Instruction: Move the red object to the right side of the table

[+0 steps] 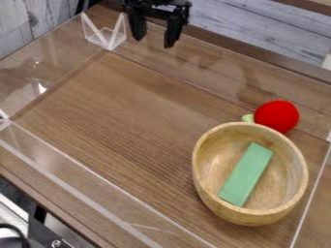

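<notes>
The red object (277, 115), a small rounded strawberry toy with a pale green cap, lies on the brown wood-grain table (142, 107) near its right edge, just behind the wooden bowl. My gripper (154, 35) hangs at the top of the view over the far side of the table, well away from the red object. Its two dark fingers stand apart and open, with nothing between them.
A round light-wood bowl (207, 174) sits at the front right with a flat green block (247, 174) inside it. Low clear acrylic walls (52, 53) edge the table, and a clear folded piece (104, 34) stands at the far left corner.
</notes>
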`<state>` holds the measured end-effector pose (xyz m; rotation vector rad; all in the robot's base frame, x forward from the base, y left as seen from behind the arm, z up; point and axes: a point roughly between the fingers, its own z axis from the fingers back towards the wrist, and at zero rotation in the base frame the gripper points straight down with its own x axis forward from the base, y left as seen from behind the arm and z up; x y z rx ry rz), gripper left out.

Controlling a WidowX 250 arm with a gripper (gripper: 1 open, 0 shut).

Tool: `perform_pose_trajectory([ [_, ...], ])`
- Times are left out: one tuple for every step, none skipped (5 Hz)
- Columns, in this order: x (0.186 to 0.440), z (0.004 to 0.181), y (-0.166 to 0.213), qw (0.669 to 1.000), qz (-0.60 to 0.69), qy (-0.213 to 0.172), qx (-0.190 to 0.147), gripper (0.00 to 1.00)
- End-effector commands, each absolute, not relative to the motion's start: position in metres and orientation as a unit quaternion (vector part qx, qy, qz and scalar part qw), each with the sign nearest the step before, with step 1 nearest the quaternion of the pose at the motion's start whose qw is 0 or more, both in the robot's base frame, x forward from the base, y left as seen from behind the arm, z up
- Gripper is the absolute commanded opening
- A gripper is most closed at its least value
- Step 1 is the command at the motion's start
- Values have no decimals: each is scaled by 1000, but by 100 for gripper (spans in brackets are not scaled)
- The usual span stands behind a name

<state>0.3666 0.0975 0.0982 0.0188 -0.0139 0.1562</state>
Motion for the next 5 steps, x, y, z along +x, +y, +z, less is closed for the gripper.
perform_pose_trajectory([
  [367,133,93,995,73,-61,13,0],
  [366,149,90,995,61,-74,10,100],
  [365,156,83,996,47,-76,7,100],
  [369,148,82,996,51,-77,8,100],
  [371,140,81,996,53,-77,11,0],
])
